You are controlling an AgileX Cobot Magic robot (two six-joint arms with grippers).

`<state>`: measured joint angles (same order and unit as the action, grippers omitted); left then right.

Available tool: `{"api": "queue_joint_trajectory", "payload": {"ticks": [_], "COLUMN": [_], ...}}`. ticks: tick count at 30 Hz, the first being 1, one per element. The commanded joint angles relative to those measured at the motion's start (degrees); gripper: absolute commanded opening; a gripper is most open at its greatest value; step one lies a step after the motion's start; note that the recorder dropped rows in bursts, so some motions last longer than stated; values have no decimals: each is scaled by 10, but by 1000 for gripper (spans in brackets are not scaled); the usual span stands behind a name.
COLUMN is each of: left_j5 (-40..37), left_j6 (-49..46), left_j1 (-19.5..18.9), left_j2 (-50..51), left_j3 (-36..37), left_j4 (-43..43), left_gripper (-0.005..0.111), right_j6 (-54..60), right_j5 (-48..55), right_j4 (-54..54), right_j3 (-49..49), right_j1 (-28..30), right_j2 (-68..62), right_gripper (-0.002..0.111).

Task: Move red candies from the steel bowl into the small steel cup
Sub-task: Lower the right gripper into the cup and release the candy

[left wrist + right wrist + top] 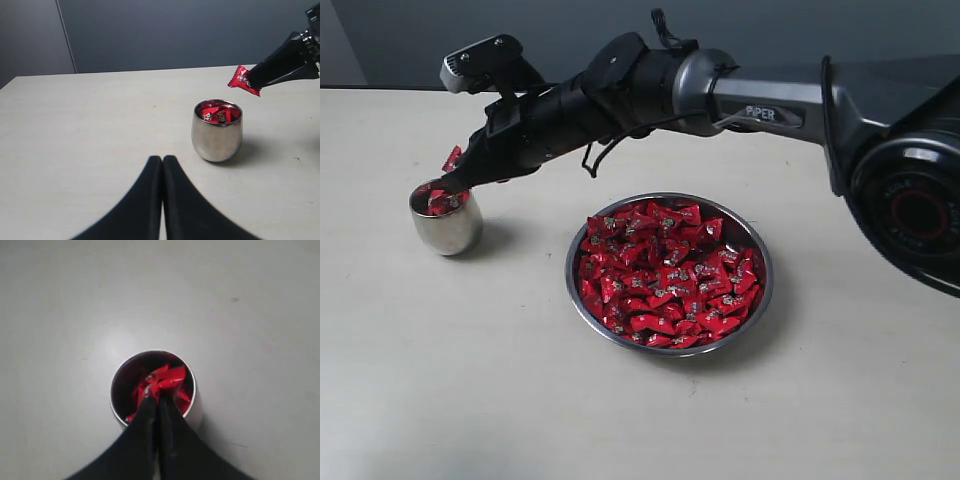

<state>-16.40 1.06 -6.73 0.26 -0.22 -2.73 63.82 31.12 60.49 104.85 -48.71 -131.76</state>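
Note:
The steel bowl (761,262) sits mid-table, heaped with red candies (665,272). Left of it stands the small steel cup (445,230) (217,137) (114,390), holding a few red candies (216,114). My right gripper (446,184) (253,79) (158,398) reaches across and hangs just above the cup's mouth, shut on one red candy (242,80) (452,158) (170,378) that sticks out past its tips. My left gripper (162,159) is shut with nothing in it, well above the table a short way from the cup; the exterior view does not show it.
The right arm (720,95) stretches from the right edge over the back of the bowl. A pale tabletop (470,380) spreads around both vessels, and a grey wall (175,35) stands behind the table's far edge.

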Motion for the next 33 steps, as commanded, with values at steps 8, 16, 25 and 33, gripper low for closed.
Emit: {"api": "queue_joint_trajectory", "payload": {"ticks": [8, 16, 25, 33], "left_j5": [1, 1, 1, 1], "left_j6": [1, 1, 1, 1], "left_j1": [0, 0, 0, 0], "left_j2": [-3, -3, -3, -3], "left_j3": [2, 2, 2, 2], "left_j4": [1, 1, 1, 1], "left_gripper": [0, 0, 0, 0], "right_j6": [-97, -97, -91, -92], "right_j5": [46, 20, 13, 13], "right_j4": [-65, -65, -82, -85], "right_j3": [91, 91, 91, 91], "right_j1": [-17, -17, -17, -17], "right_j2": [-65, -67, -67, -67], "right_gripper": [-1, -1, -1, 40]}}
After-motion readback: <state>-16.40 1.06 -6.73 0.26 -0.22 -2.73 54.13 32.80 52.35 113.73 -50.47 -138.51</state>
